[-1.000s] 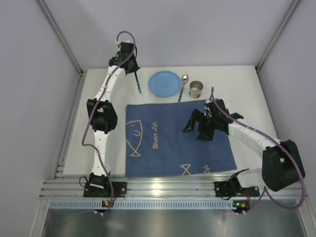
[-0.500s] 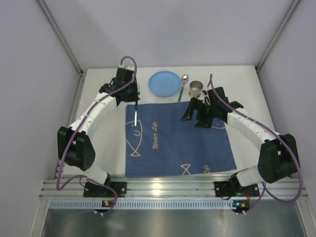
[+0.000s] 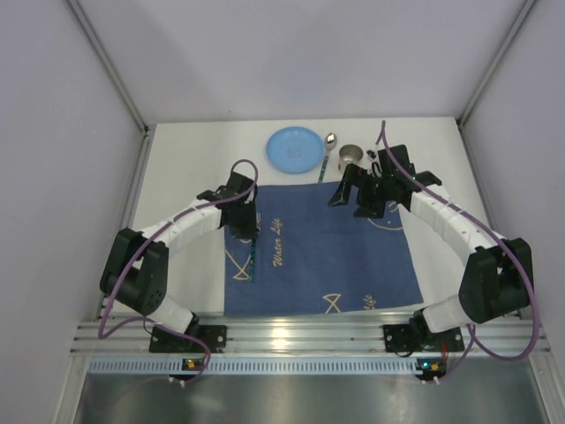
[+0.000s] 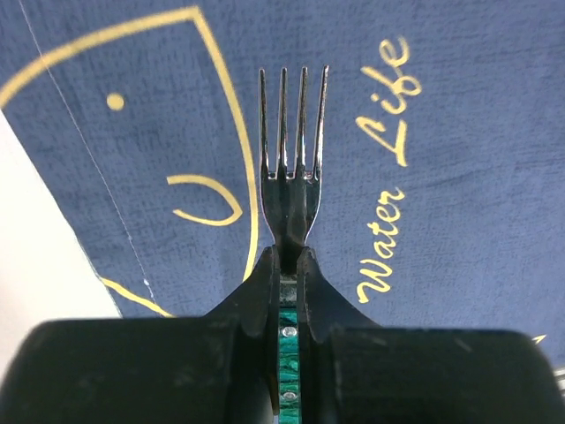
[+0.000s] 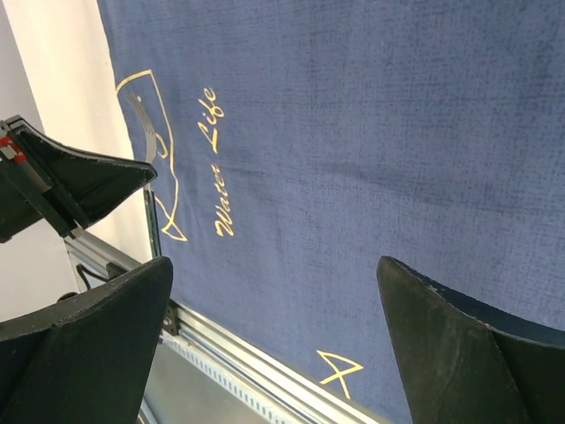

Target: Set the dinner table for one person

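My left gripper (image 3: pixel 246 223) (image 4: pixel 289 261) is shut on the green handle of a fork (image 3: pixel 251 258) (image 4: pixel 291 177). It holds the fork low over the left side of the dark blue fish-patterned cloth (image 3: pixel 327 256) (image 4: pixel 459 159), tines pointing to the back edge, above the gold fish outline. My right gripper (image 3: pixel 357 189) (image 5: pixel 275 265) is open and empty over the cloth's (image 5: pixel 353 132) far right corner, just in front of a metal cup (image 3: pixel 351 156). The cloth lies on the white dinner table (image 3: pixel 177 177).
A light blue plate (image 3: pixel 295 148) sits at the back of the table, with a spoon (image 3: pixel 328 150) between it and the cup. A ribbed aluminium rail (image 3: pixel 291 336) (image 5: pixel 229 344) runs along the near edge. Grey walls close in the sides and back.
My left arm has swung from the table's back edge toward the near side, carrying the fork over the cloth's left part. My right gripper has moved back toward the cup, still open.
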Action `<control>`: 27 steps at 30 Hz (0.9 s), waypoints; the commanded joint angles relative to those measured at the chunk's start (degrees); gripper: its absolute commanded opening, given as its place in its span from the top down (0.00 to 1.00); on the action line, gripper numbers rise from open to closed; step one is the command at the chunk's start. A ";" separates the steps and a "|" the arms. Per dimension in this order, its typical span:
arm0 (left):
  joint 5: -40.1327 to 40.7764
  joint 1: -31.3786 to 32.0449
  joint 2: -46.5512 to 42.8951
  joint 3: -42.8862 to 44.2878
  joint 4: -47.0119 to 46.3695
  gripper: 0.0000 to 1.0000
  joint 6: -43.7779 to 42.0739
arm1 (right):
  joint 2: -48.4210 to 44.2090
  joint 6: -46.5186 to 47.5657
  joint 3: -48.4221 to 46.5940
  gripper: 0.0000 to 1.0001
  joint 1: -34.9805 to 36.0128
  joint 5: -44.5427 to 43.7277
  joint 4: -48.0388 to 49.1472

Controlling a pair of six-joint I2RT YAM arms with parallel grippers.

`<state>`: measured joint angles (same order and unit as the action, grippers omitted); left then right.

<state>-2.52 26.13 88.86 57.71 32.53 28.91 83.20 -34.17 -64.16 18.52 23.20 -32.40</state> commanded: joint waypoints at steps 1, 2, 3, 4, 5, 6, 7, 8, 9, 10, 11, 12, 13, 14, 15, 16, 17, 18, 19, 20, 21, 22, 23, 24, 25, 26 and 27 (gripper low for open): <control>1.55 0.32 -1.85 -1.46 -2.92 0.99 4.49 | -1.81 1.65 -0.17 0.00 -1.03 -0.43 -0.20; 1.82 0.33 -1.93 -1.64 -2.83 0.94 5.19 | -1.64 1.74 -0.44 0.00 -1.12 -0.44 -0.20; 1.91 0.41 -2.37 -1.90 -2.74 0.78 5.46 | -1.29 1.83 -1.40 0.00 -1.21 -0.52 -0.20; 2.00 0.50 -2.90 -2.16 -2.83 0.71 5.63 | -0.94 1.83 -2.10 0.00 -1.56 -0.53 -0.20; 2.00 0.59 -3.25 -2.25 -2.13 0.66 6.33 | -0.06 1.92 -2.80 0.00 -1.65 -0.61 -0.20; 3.82 0.59 -3.60 -2.25 -1.95 0.58 6.25 | 0.56 1.83 -4.73 0.00 -1.91 -0.61 -0.20; 4.45 0.68 -4.65 -2.25 -1.60 0.55 6.34 | 1.17 1.83 -5.96 0.00 -2.52 -0.61 -0.29; 4.81 0.59 -5.10 -1.91 -0.81 0.51 6.25 | 2.74 1.92 -7.28 0.00 -2.88 -0.70 -0.21; 5.07 0.68 -5.71 -1.55 -0.28 0.21 6.16 | 3.72 1.83 -10.25 0.00 -3.92 -0.96 -0.47; 6.03 0.68 -6.50 -0.51 0.33 0.02 5.81 | 5.99 1.57 -12.11 0.00 -4.54 -2.18 -0.82; 6.74 0.68 -6.94 0.29 2.16 0.01 5.20 | 7.32 1.48 -13.87 0.00 -5.16 -3.50 -1.69; 7.44 0.68 -7.21 1.25 2.97 0.01 4.76 | 8.63 1.22 -18.24 0.00 -6.38 -5.69 -2.92; 7.97 0.59 -7.38 3.09 3.67 0.01 4.23 | 11.87 0.87 -20.72 0.00 -7.00 -10.84 -6.32; 9.10 0.50 -7.56 3.98 4.37 0.01 3.18 | 13.64 0.69 -23.09 0.00 -7.62 -12.64 -7.49; 9.46 0.50 -7.65 4.86 5.16 0.01 2.74 | 15.57 0.51 -27.55 0.00 -8.32 -13.87 -8.28; 9.90 0.50 -7.56 6.43 5.61 0.01 2.21 | 19.42 0.34 -29.77 0.00 -9.55 -15.97 -9.42; 10.52 0.59 -7.56 7.32 5.78 0.01 1.60 | 21.46 0.25 -32.14 0.01 -9.91 -16.86 -11.26; 10.61 0.59 -7.39 8.02 6.05 0.01 1.42 | 23.65 0.25 -36.87 0.01 -10.69 -17.83 -12.41; 10.70 0.50 -7.21 9.51 6.40 0.01 1.33 | 27.59 0.16 -39.18 0.02 -10.96 -19.32 -13.12; 10.79 0.50 -6.95 10.13 6.40 0.01 1.07 | 29.55 0.07 -41.37 0.02 -11.05 -19.59 -14.26; 10.96 0.41 -6.25 10.66 6.49 0.01 0.98 | 31.57 0.07 -45.75 0.04 -11.23 -19.68 -14.79; 10.79 0.41 -5.89 11.54 6.32 0.01 0.72 | 33.50 0.07 -48.05 0.06 -11.14 -19.95 -15.32; 10.70 0.33 -5.46 11.81 6.14 0.01 0.10 | 37.26 0.07 -50.25 0.07 -11.14 -19.95 -16.02; 10.44 0.24 -4.49 12.07 6.05 0.01 -0.25 | 39.04 -0.10 -54.10 0.09 -11.14 -19.95 -17.16; 10.52 0.24 -3.79 12.85 6.14 0.01 -0.51 | 42.19 -0.28 -55.97 0.11 -11.14 -20.21 -17.86; 10.61 0.15 -3.26 13.30 6.57 0.01 -1.21 | 43.53 -0.45 -57.46 0.12 -11.05 -20.30 -18.31; 10.78 0.06 -2.73 13.65 6.84 0.01 -1.57 | 44.76 -0.54 -59.74 0.14 -11.14 -20.21 -18.74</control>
<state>7.16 26.48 84.44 68.86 37.95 29.69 124.90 -34.06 -117.58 7.27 4.93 -46.17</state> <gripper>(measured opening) 0.987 0.876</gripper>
